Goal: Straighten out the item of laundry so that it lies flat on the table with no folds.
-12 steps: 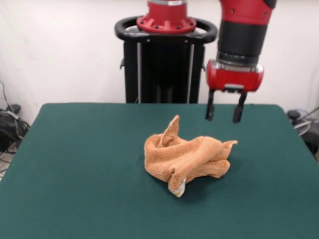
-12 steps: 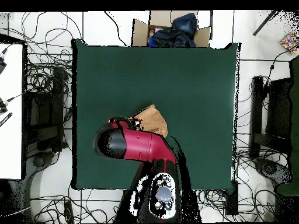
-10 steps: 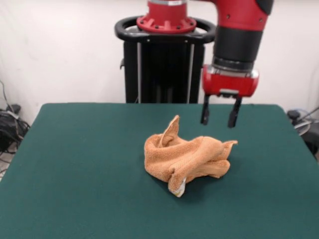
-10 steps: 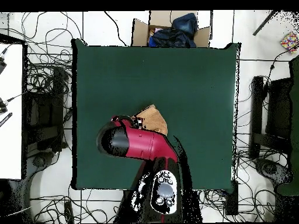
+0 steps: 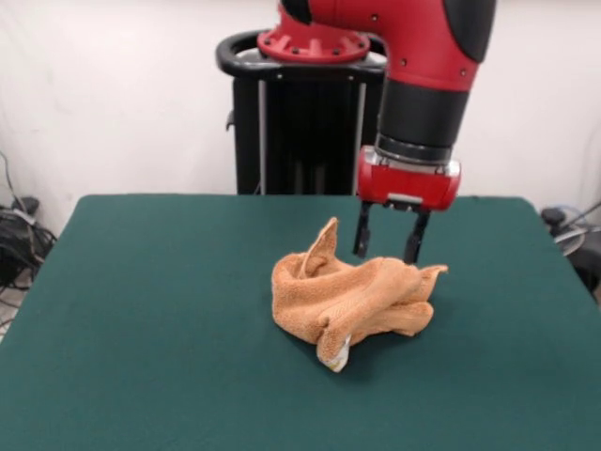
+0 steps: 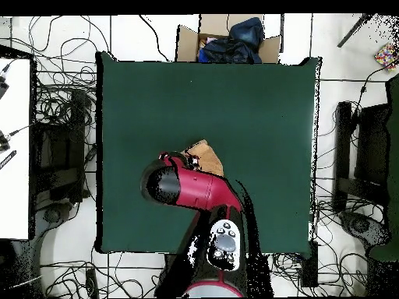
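Gripper [image 5: 386, 247] moved down over crumpled towel [image 5: 352, 301], fingers apart; towel's axis unclear.

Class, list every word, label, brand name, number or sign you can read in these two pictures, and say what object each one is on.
None: no readable text shows in either view.
The small white tag on the orange-tan towel: no print can be made out.
The red arm and its end effector, the black pedestal and the green table: no lettering or numbers visible.
The cardboard box beyond the table in the overhead view: no legible marking.
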Robot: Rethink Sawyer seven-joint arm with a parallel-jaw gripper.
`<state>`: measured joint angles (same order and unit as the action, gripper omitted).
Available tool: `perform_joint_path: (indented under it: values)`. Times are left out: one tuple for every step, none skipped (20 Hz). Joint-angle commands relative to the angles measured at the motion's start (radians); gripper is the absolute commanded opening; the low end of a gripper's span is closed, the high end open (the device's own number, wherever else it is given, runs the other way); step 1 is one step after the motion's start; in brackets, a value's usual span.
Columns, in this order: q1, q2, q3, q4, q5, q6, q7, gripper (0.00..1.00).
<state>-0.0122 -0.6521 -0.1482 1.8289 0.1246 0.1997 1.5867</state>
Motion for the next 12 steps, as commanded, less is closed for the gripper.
perform_joint_path:
  values:
    - [-0.010,0.115,0.020,-0.062,0.069,-0.103,0.261,1.00]
    - [-0.016,0.127,0.035,-0.064,0.073,-0.115,0.260,1.00]
    - [-0.020,0.136,0.046,-0.065,0.077,-0.120,0.258,1.00]
    - [-0.025,0.145,0.058,-0.066,0.081,-0.126,0.256,1.00]
    - [-0.019,0.148,0.051,-0.070,0.083,-0.126,0.253,1.00]
    - [-0.012,0.151,0.043,-0.074,0.086,-0.127,0.251,1.00]
    - [-0.008,0.153,0.036,-0.076,0.087,-0.128,0.249,1.00]
    - [-0.006,0.158,0.032,-0.076,0.087,-0.136,0.248,1.00]
    - [-0.007,0.160,0.030,-0.073,0.086,-0.144,0.248,1.00]
    - [-0.007,0.166,0.027,-0.070,0.085,-0.161,0.250,1.00]
    - [-0.011,0.170,0.021,-0.064,0.085,-0.168,0.252,1.00]
    - [-0.021,0.170,0.022,-0.060,0.081,-0.171,0.248,1.00]
